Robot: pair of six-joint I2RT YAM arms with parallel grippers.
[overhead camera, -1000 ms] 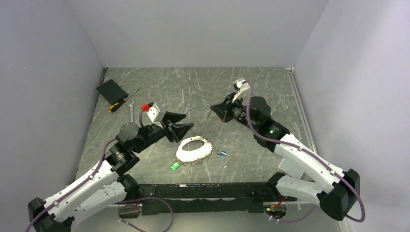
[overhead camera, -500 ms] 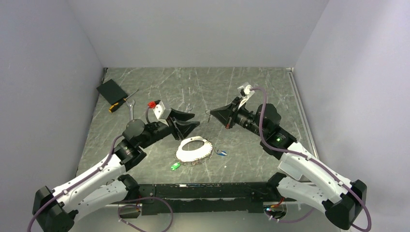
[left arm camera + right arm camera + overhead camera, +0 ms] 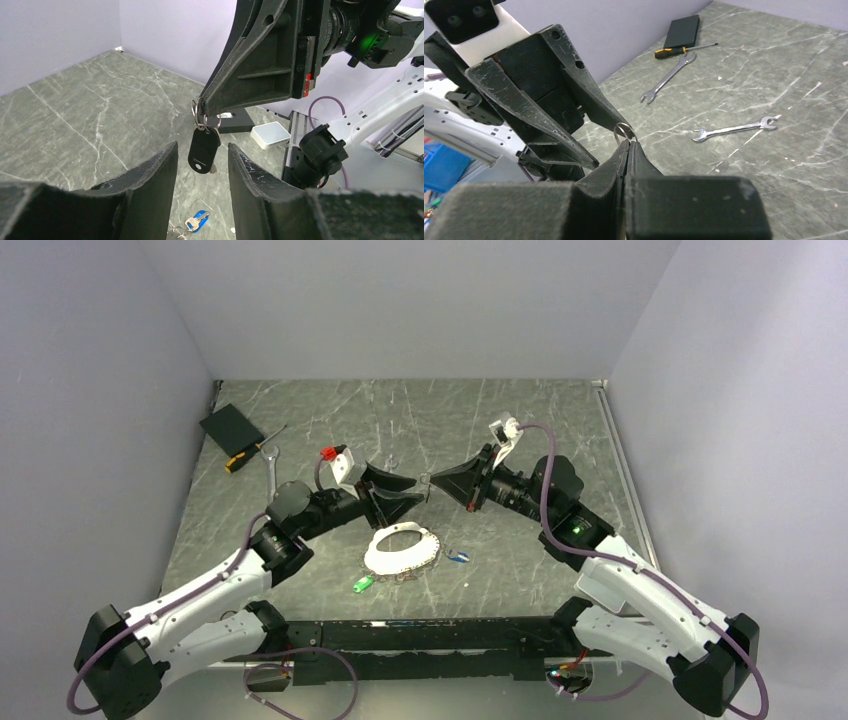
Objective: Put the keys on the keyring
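My right gripper [image 3: 432,480] is shut on a small split ring [image 3: 625,131], held above the table. A black-headed key [image 3: 203,150] hangs from that ring [image 3: 199,108]. My left gripper [image 3: 412,490] is open, and in the left wrist view [image 3: 202,147] the black key hangs between its fingers without touching them. The keyring [image 3: 431,544], a silvery chain-like loop around a white piece, lies on the table below both grippers. A blue key [image 3: 458,556] lies to its right and shows in the left wrist view [image 3: 197,220]. A green key [image 3: 362,584] lies at its near left.
Two silver spanners [image 3: 669,77] [image 3: 734,128] lie on the far side of the table. A screwdriver [image 3: 250,452] and a black box [image 3: 231,426] sit at the far left. Walls close in the left, back and right.
My left gripper has moved right until its open fingers flank the hanging black key. My right gripper has shifted slightly toward the near side, still holding the ring.
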